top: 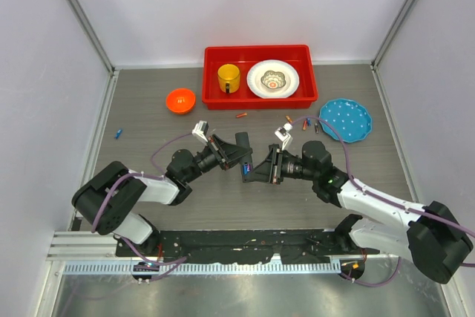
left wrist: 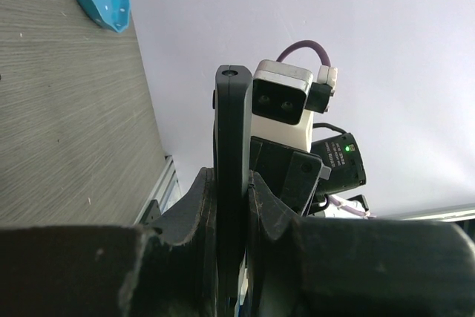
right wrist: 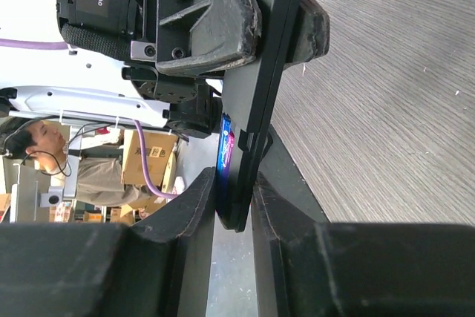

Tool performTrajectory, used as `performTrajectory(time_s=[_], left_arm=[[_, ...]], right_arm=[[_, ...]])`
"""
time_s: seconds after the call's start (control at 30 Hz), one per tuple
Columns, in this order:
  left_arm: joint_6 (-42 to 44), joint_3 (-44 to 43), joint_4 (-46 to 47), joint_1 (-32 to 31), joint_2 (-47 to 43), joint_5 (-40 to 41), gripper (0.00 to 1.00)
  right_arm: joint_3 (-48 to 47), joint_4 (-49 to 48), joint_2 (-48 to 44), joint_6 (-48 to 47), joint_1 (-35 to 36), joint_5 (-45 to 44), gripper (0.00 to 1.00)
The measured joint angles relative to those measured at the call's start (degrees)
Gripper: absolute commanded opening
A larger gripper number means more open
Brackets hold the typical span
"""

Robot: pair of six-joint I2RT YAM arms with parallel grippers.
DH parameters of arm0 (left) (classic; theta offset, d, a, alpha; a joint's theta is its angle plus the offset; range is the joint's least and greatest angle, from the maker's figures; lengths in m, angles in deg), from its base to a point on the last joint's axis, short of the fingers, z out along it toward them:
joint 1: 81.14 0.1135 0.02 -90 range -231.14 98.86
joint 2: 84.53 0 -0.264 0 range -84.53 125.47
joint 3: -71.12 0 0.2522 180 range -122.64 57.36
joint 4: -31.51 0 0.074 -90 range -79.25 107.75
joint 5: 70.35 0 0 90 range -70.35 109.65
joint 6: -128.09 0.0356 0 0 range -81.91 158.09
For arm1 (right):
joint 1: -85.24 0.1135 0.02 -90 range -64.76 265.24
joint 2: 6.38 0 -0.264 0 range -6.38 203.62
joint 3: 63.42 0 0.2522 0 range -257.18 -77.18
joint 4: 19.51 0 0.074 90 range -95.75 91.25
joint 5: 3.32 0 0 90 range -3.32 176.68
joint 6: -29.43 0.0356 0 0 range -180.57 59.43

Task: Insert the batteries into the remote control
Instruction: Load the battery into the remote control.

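Observation:
The black remote control (top: 243,146) is held on edge above the table centre, between both arms. My left gripper (top: 234,155) is shut on one end; in the left wrist view the remote (left wrist: 232,131) stands clamped in my left gripper (left wrist: 231,183). My right gripper (top: 257,168) is shut on the other end. In the right wrist view my right gripper (right wrist: 236,183) clamps the remote (right wrist: 266,72), and a blue-purple battery (right wrist: 226,142) sits in its open side. Loose batteries lie on the table: a blue one (top: 118,134), an orange one (top: 240,115) and several near the blue plate (top: 304,125).
A red tray (top: 211,72) at the back holds a yellow mug (top: 228,77) and a white plate (top: 272,79). An orange bowl (top: 180,99) stands left of it. A blue plate (top: 346,119) lies at the right. Grey walls close in both sides.

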Motion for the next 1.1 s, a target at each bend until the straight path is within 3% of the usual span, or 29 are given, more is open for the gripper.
performTrajectory(time_s=[0.07,0.1,0.13,0.17,0.23,0.37,0.47,0.57,0.7,1.03,1.1], left_arm=[[0.0,0.0,0.0,0.0,0.0,0.0,0.00],[0.0,0.0,0.0,0.0,0.0,0.0,0.00],[0.0,0.0,0.1,0.0,0.0,0.0,0.00],[0.1,0.0,0.2,0.0,0.0,0.0,0.00],[0.0,0.0,0.1,-0.1,0.0,0.0,0.00],[0.0,0.0,0.1,-0.5,0.0,-0.3,0.00],[0.1,0.0,0.1,-0.5,0.0,-0.4,0.00],[0.1,0.0,0.1,-0.5,0.0,-0.4,0.00],[0.1,0.1,0.1,-0.5,0.0,-0.4,0.00],[0.4,0.4,0.0,-0.5,0.0,-0.4,0.00],[0.5,0.4,-0.1,-0.5,0.0,-0.4,0.00]], right_arm=[[0.1,-0.2,0.1,0.2,0.0,0.1,0.24],[0.1,-0.3,0.1,0.3,-0.1,0.2,0.31],[0.1,-0.4,0.1,0.4,-0.1,0.3,0.44],[0.1,-0.5,0.1,0.5,-0.1,0.4,0.48],[0.1,-1.0,0.2,0.5,-0.1,0.2,0.55],[0.1,-1.6,0.1,0.3,-0.1,-0.3,0.58],[0.1,-1.6,-0.3,0.3,-0.2,-0.7,0.58],[0.1,-0.6,-1.1,0.0,-0.4,-1.3,0.53],[0.1,0.9,-2.4,-0.5,-1.4,-2.3,0.38],[0.1,2.0,-2.6,-0.6,-2.3,-2.9,0.28],[0.1,2.0,-2.5,-0.6,-2.3,-2.9,0.22]])
